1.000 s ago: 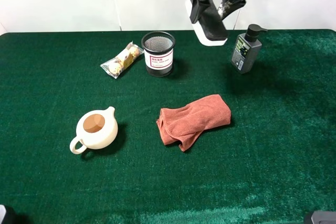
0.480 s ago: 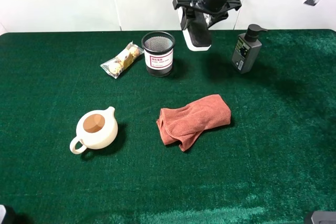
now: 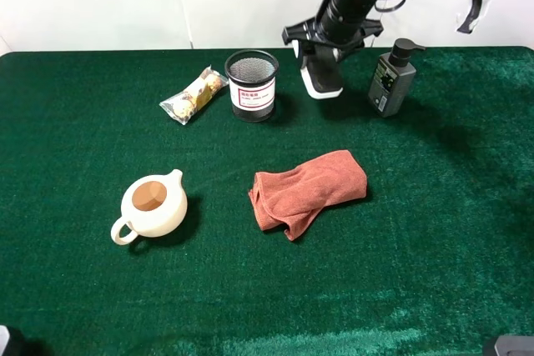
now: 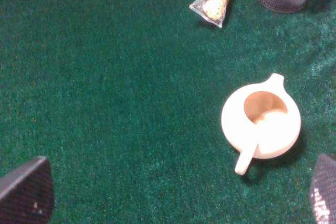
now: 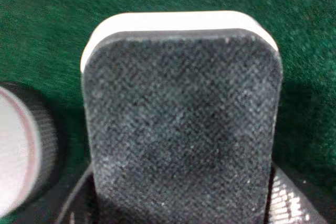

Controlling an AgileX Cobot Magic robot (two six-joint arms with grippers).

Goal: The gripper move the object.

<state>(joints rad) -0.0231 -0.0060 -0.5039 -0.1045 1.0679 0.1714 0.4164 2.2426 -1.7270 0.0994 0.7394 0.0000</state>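
My right gripper (image 3: 322, 54) is shut on the board eraser (image 3: 324, 82), which hangs low over the green table at the back, between the mesh cup and the pump bottle. Whether it touches the cloth-covered table I cannot tell. In the right wrist view the eraser (image 5: 181, 119) fills the frame, dark grey felt facing the camera and its white base at the far end, with the fingers (image 5: 286, 200) pressed on its sides. My left gripper (image 4: 173, 203) is open and empty, its fingertips (image 4: 26, 192) wide apart above the table near the teapot.
A black mesh cup (image 3: 251, 85) stands just left of the eraser, also seen in the right wrist view (image 5: 21, 150). A grey pump bottle (image 3: 392, 77) stands just right. A snack packet (image 3: 193, 95) lies just left of the cup; a cream teapot (image 3: 152, 206) and a rust-orange cloth (image 3: 309, 189) lie nearer.
My right gripper has carried the eraser left and then down, from high over the table's back edge to low between the mesh cup and the pump bottle.
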